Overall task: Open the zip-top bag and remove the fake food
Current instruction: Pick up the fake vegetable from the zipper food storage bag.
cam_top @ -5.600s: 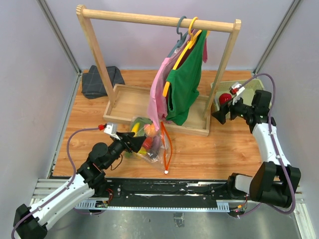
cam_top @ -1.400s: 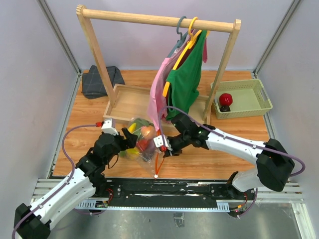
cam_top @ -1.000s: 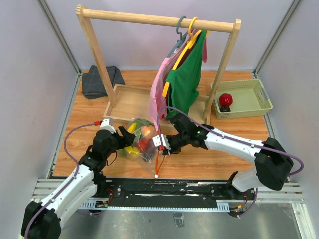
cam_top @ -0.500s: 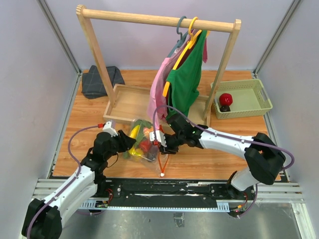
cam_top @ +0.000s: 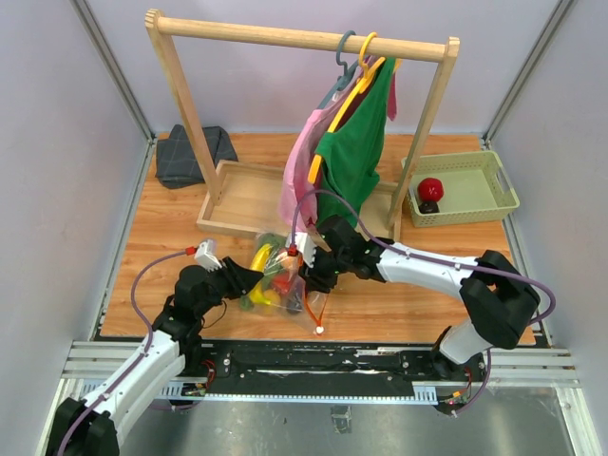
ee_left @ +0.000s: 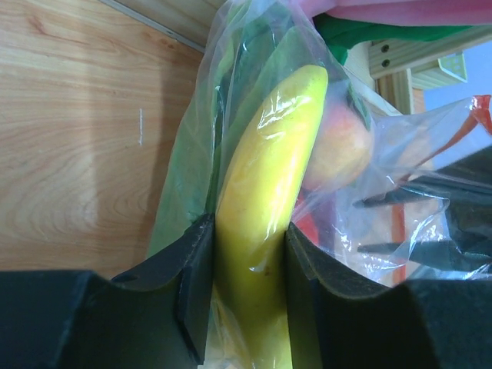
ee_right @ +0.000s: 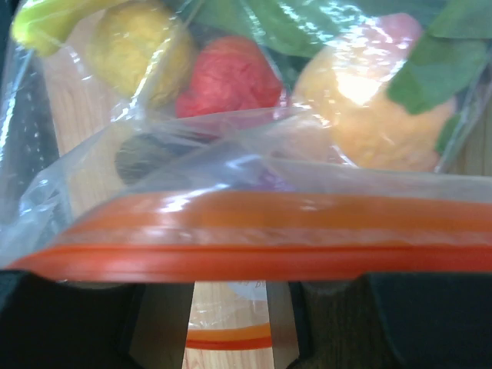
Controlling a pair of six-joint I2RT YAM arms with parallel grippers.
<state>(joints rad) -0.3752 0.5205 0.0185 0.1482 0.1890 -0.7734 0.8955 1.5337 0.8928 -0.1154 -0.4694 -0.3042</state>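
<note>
Pale walls [cam_top: 57,142] are closing in a wooden bench [cam_top: 171,228], and the top view is showing a clothes rack [cam_top: 294,38] with a pink garment [cam_top: 296,180] and a green garment [cam_top: 351,161] hanging from it, and a basket [cam_top: 465,215] sitting at the right. The zip-top bag [cam_top: 296,306] is lying at lower centre, just in front of the rack's base, with the left end effector [cam_top: 255,276] meeting it from the left and the right end effector [cam_top: 304,271] from the right. Its orange zip strip [cam_top: 321,309] is running toward the bottom edge, ending at a white slider [cam_top: 319,331]. The left wrist view is showing both fingers [ee_left: 196,269] pressing a banana [ee_left: 265,177] through the film, so this end effector is clamping the bag around that fruit. The right wrist view is showing the zip strip lying across the lower frame, with the fake food [ee_right: 227,77] sitting behind it. The fingers there are showing at the bottom, and I can tell that they are apart, not yet pinching film. The bag is looking light, soft and slippery, likely escaping a shallow pinch. The strip is seeming stiffer, so gripping its lips or the slider is looking soundest.
</note>
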